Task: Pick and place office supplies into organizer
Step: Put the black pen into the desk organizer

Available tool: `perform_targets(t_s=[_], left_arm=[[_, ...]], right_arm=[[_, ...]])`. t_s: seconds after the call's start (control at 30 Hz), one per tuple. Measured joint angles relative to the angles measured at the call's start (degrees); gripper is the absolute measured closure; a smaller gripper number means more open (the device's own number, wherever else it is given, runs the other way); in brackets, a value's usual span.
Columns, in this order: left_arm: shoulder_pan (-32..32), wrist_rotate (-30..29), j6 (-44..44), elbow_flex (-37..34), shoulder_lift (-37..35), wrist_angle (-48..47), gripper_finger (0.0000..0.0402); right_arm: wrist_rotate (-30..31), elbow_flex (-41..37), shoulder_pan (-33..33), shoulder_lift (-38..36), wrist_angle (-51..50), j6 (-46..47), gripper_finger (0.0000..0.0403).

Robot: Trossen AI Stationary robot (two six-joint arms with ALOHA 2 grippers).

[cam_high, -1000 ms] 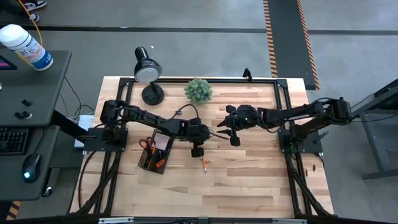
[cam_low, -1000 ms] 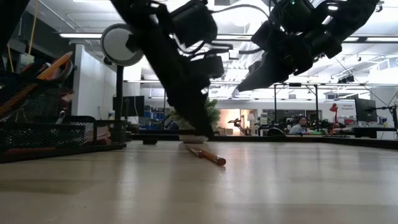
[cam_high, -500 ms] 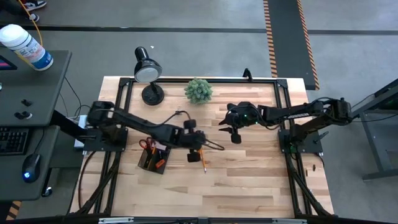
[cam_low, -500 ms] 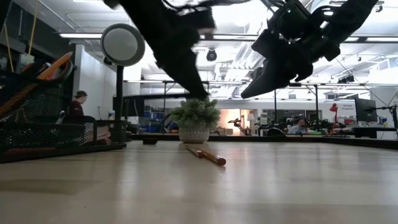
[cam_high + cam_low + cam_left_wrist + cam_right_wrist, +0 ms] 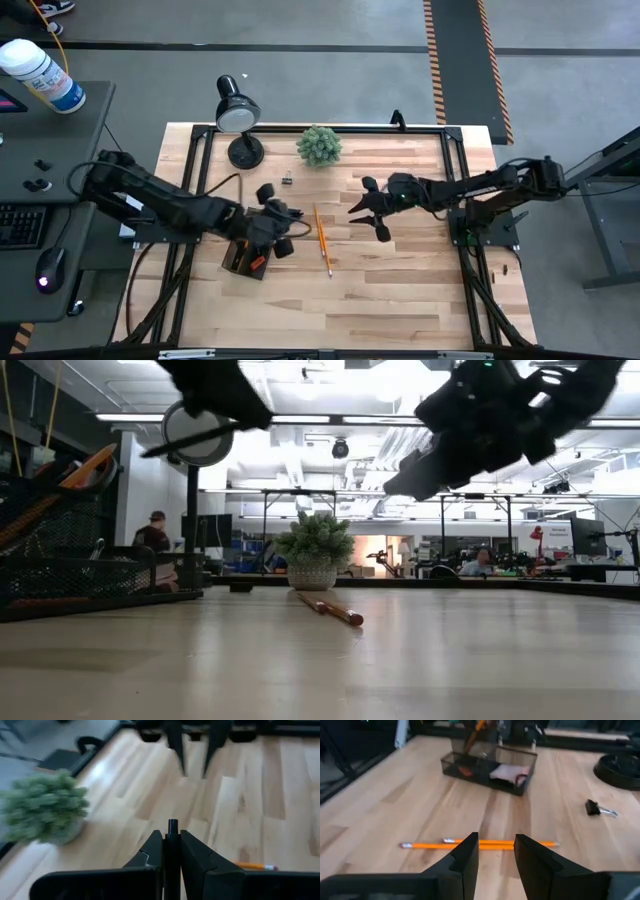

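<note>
The black mesh organizer [image 5: 247,255] stands at the table's left and holds red-handled scissors, a pink pad and an orange marker; it also shows in the right wrist view [image 5: 490,764]. My left gripper [image 5: 284,228] hovers just right of it, shut on a dark pen [image 5: 172,837]. Two yellow-orange pencils [image 5: 322,238] lie flat mid-table, overlapping end to end. A small black binder clip [image 5: 286,180] lies toward the far edge. My right gripper [image 5: 368,207] is open above the table right of the pencils; in its wrist view the pencils [image 5: 480,843] lie just beyond the fingers. My left gripper pinches the dark pen between its two fingers, which lie along the shaft. The pen's end [image 5: 172,825] sticks out past the fingertips, roughly level and pointing toward the right arm. The pen is lifted clear of the table, seen as a dark rod [image 5: 190,440] in the low view.
A green spiky plant in a pale pot [image 5: 319,146] and a black desk lamp [image 5: 240,122] stand along the far edge. Black frame rails run along the table's left and right sides. Bare wood lies toward the near edge.
My left gripper has risen from the table beside the pencils and swung toward the table's left, to the organizer, carrying the dark pen clear of the wood. The pencils stay where they were.
</note>
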Motion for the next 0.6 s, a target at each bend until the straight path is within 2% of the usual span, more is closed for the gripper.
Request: perform_targets(t_s=[0.23,0.43,0.6], left_arm=[[-9.3,-18.9,-8.3,-5.4,-5.1,0.1,0.0383],[-16.8,-35.0,-14.2,-6.5,-5.3,0.1,0.0383],[-20.6,-43.3,-15.8,-6.5,-5.4,0.1,0.0383]], right_arm=[[0.9,-7.9,0.2,0.0,16.3,5.4,0.0286],[0.9,-7.3,0.1,0.0,17.2,6.0,0.0286],[0.9,-7.3,0.1,0.0,17.1,5.9,0.0286]])
